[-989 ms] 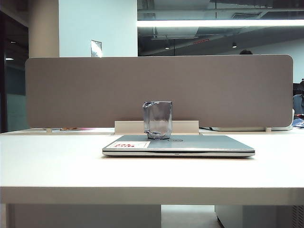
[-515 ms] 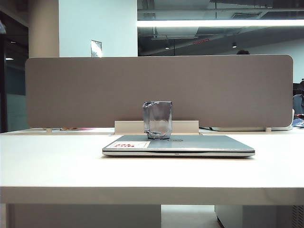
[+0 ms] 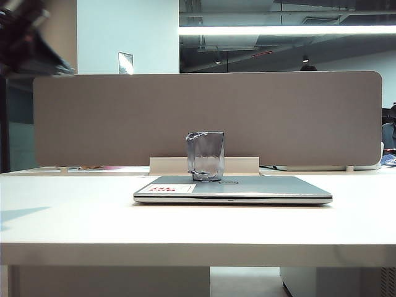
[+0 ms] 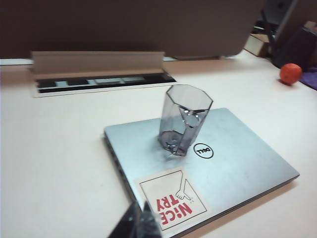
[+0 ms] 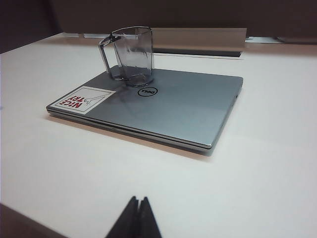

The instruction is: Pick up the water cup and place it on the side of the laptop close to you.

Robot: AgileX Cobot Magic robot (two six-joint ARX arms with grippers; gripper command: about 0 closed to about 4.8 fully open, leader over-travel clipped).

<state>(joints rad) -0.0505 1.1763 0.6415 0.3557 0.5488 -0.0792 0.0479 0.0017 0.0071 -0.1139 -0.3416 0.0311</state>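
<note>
The water cup [image 3: 205,156], clear grey-blue with faceted sides and a thin handle, stands upright on the lid of the closed silver laptop [image 3: 260,187], near its round logo. The left wrist view shows the cup [image 4: 184,119] on the laptop [image 4: 237,163] beyond my left gripper [image 4: 141,207], which is shut and empty high to the left of the laptop. That arm appears as a dark blur [image 3: 31,37] high at the left of the exterior view. My right gripper [image 5: 138,200] is shut and empty over the near table edge, well short of the laptop [image 5: 188,106] and cup [image 5: 131,53].
A white-and-red sticker [image 3: 166,188] marks the laptop's front left corner. A grey divider panel [image 3: 207,117] closes off the back of the white table [image 3: 74,210], with a cable tray [image 4: 99,82] in front of it. An orange ball [image 4: 290,73] lies far to one side.
The left arm has swung into the exterior view at the upper left, casting a shadow on the table's left end. Cup and laptop have not moved.
</note>
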